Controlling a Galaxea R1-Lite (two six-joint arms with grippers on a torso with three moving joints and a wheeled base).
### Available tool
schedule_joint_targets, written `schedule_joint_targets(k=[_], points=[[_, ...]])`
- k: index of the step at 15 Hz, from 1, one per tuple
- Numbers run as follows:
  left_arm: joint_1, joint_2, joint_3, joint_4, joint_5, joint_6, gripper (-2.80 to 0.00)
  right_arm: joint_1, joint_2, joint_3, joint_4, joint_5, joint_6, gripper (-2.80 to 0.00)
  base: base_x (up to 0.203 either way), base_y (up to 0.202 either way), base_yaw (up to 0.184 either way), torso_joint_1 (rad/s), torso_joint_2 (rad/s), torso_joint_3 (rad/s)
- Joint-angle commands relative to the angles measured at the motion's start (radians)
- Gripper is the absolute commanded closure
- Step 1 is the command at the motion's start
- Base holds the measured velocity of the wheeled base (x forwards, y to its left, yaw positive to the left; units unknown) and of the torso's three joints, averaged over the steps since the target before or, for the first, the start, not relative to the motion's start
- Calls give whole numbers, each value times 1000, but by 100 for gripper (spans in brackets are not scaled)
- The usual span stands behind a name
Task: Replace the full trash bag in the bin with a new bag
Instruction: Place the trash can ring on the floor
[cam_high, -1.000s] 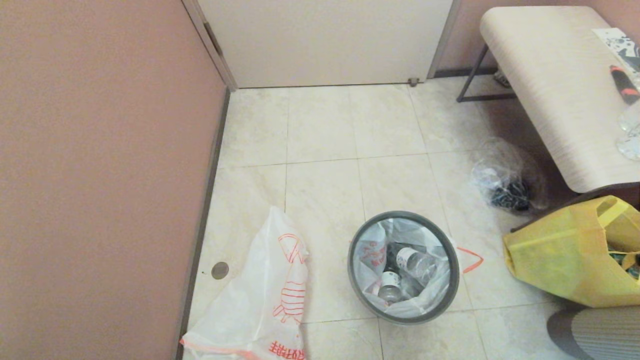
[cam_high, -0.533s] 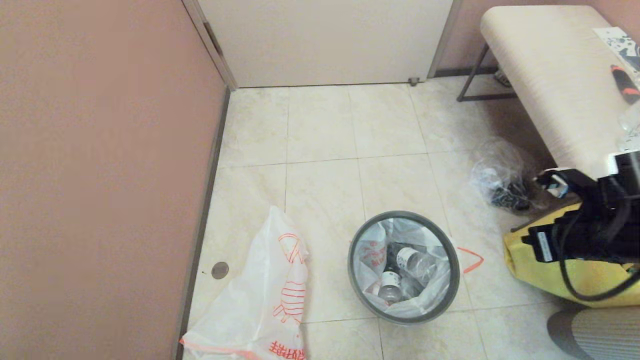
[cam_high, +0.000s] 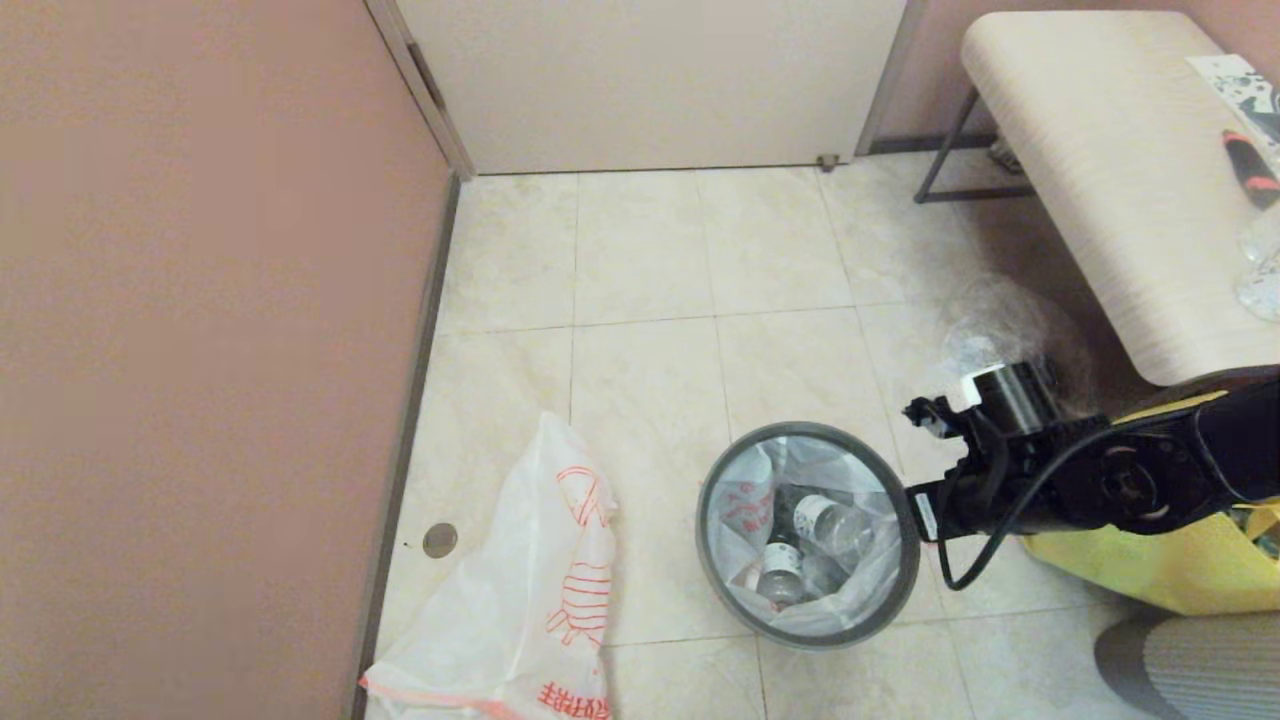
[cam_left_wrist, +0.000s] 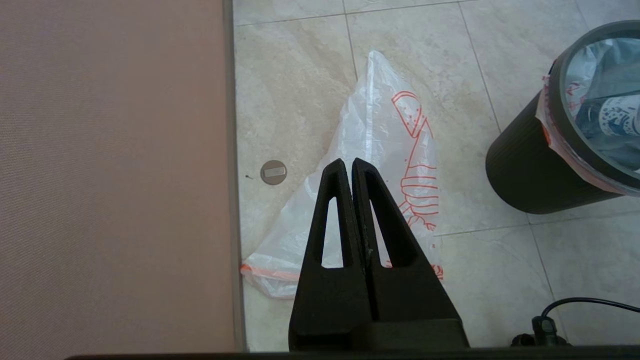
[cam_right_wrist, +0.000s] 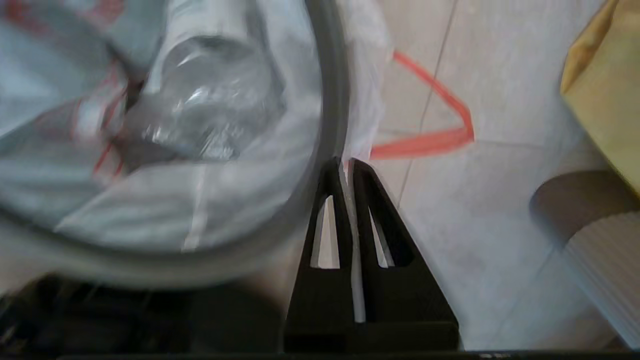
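The black bin (cam_high: 735, 600) with its grey rim ring (cam_high: 808, 432) stands on the tiled floor, lined with a full bag (cam_high: 800, 545) that shows bottles. The same bin (cam_left_wrist: 520, 170) appears in the left wrist view. The limp white new bag (cam_high: 530, 590) with orange-red drawing lies flat on the floor left of the bin, against the wall. My right arm (cam_high: 1010, 480) reaches in from the right. The right gripper (cam_right_wrist: 345, 162) is slightly open and empty, with its tips just outside the rim ring (cam_right_wrist: 330, 90), by the full bag's overhang and orange handle loop (cam_right_wrist: 440, 135). My left gripper (cam_left_wrist: 348, 162) hangs shut over the new bag (cam_left_wrist: 380, 130).
A yellow bag (cam_high: 1150, 585) and a clear plastic bag (cam_high: 985, 340) sit right of the bin, under a pale bench (cam_high: 1100, 180). The pink wall (cam_high: 200, 350) runs along the left and a door (cam_high: 650, 80) closes the far end. A round floor cap (cam_high: 439, 540) lies near the wall.
My right arm has come in from the right edge and moved left and down to the bin's right rim. The bin and both bags have not moved.
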Motion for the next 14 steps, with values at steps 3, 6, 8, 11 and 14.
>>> schedule_joint_targets(k=[3,6,8,11,14], points=[[0,0,5,-1,-1,1,0,4,70,-7,-11,-14,3,-280,0,0,0,0,0,0],[0,0,5,-1,0,1,0,3,106,-15,-69,-21,0,-280,0,0,0,0,0,0],[0,0,5,-1,0,1,0,3,124,-17,-83,-24,-2,0,0,0,0,0,0,0],[0,0,5,-1,1,1,0,4,126,-17,-83,-28,-2,0,0,0,0,0,0,0],[0,0,5,-1,0,1,0,5,108,-17,-81,-47,-2,0,0,0,0,0,0,0]])
